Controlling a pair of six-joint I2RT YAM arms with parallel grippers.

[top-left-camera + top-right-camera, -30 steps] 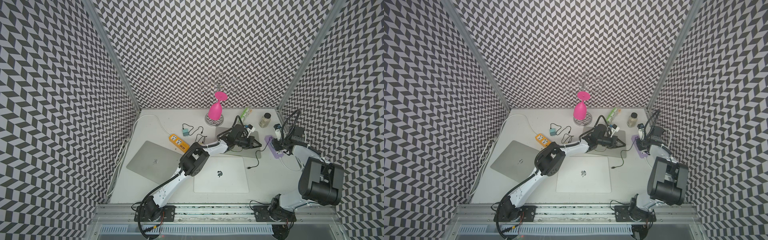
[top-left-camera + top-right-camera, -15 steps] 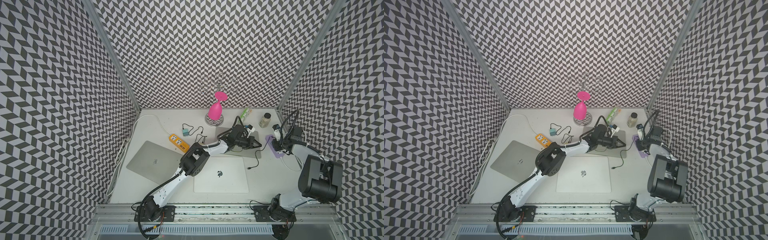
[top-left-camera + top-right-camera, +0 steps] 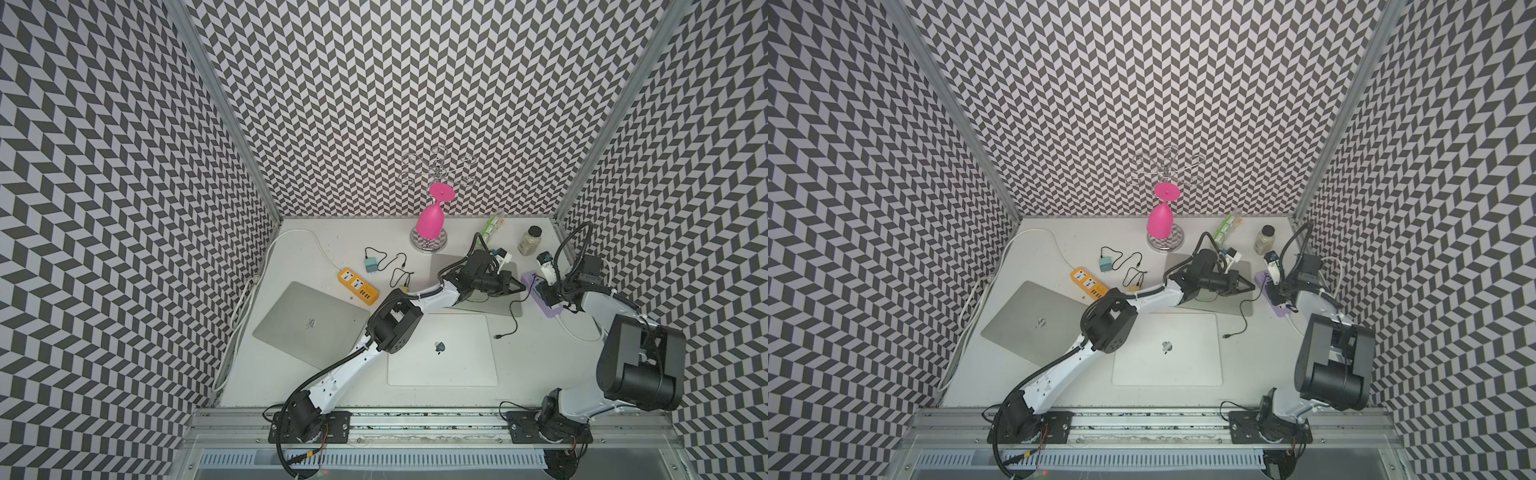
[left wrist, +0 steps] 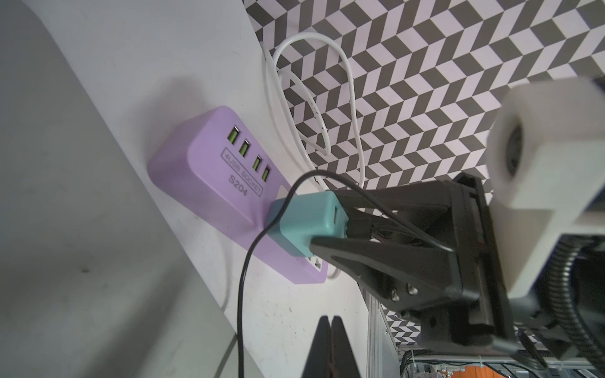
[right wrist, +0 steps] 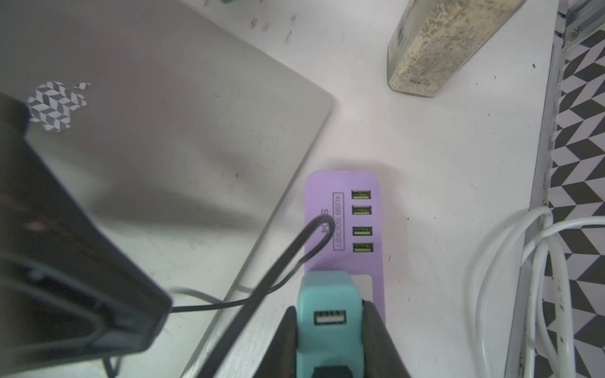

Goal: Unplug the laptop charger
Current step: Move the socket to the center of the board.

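Right wrist view gives me the clearest read: my right gripper [image 5: 330, 311] is clamped on the sides of the teal charger [image 5: 327, 291], which sits plugged into the purple power strip [image 5: 327, 183]. My left gripper [image 4: 330, 324] is closed with nothing in it, hovering just beside that strip.

I count three closed laptops, two power strips, two teal chargers, one jar [image 3: 530, 241] and one pink glass [image 3: 431, 220]. The second charger [image 3: 370, 264] lies loose by the orange strip [image 3: 358, 284], left of centre in a top view.

Room is tight. The purple strip lies between the edge of the far laptop [image 5: 163, 137] and the right wall rail. A white cable [image 5: 474, 294] loops along that rail, and a black lead [image 5: 278, 261] arches over the strip.
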